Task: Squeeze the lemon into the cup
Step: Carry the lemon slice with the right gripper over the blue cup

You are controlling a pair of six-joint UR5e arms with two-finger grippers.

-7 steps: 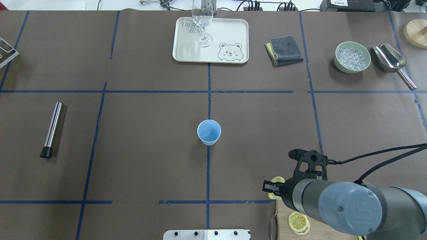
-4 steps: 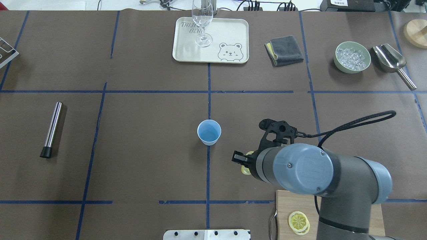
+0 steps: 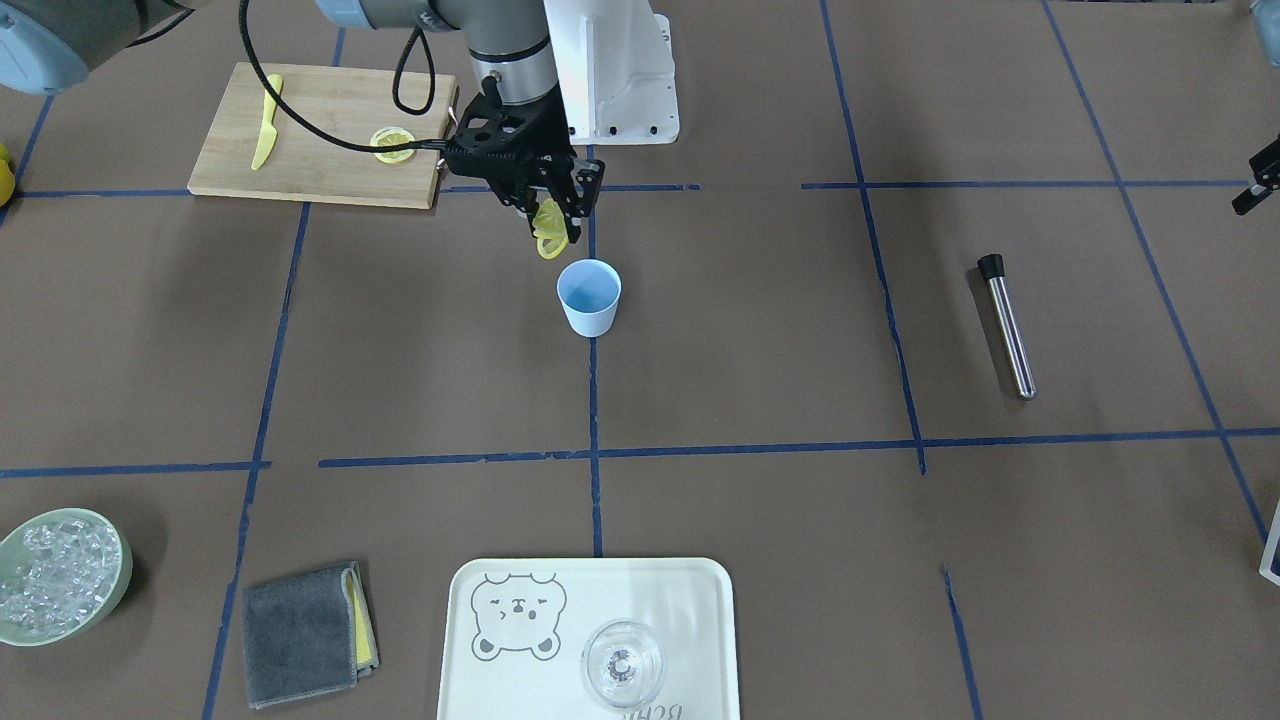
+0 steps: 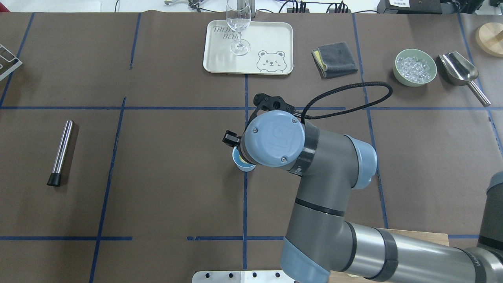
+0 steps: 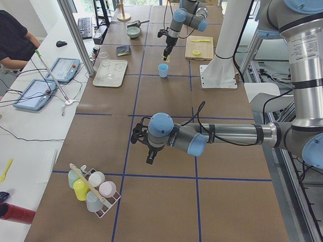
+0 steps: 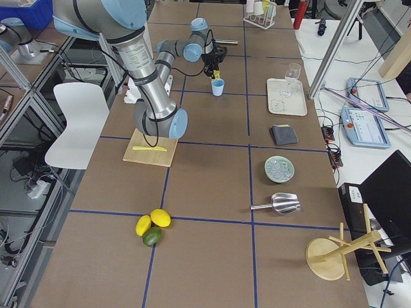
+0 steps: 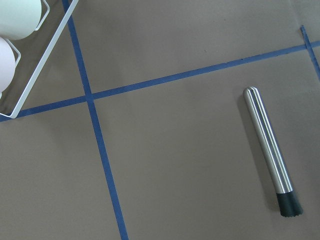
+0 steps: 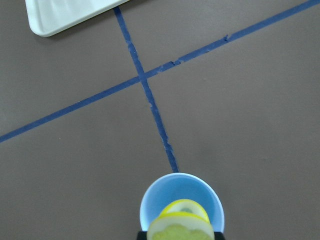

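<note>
My right gripper (image 3: 553, 222) is shut on a yellow lemon slice (image 3: 548, 240), which looks folded between the fingers. It holds the slice just above the light-blue cup (image 3: 589, 297), over the cup's robot-side rim. In the right wrist view the slice (image 8: 181, 224) hangs over the cup's opening (image 8: 155, 197). In the overhead view the right arm covers most of the cup (image 4: 246, 166). A second lemon slice (image 3: 392, 144) lies on the cutting board (image 3: 310, 170). My left gripper (image 3: 1258, 178) is in view, but I cannot tell its state.
A yellow knife (image 3: 263, 135) lies on the board. A steel muddler (image 4: 61, 152) lies at the left. At the far side stand a tray (image 4: 275, 39) with a clear glass (image 4: 238, 27), a grey cloth (image 4: 335, 59), a bowl of ice (image 4: 415, 67) and a scoop (image 4: 459, 70).
My right arm has moved from the cutting board forward and left to the cup, carrying the lemon slice. The cup has not moved.
</note>
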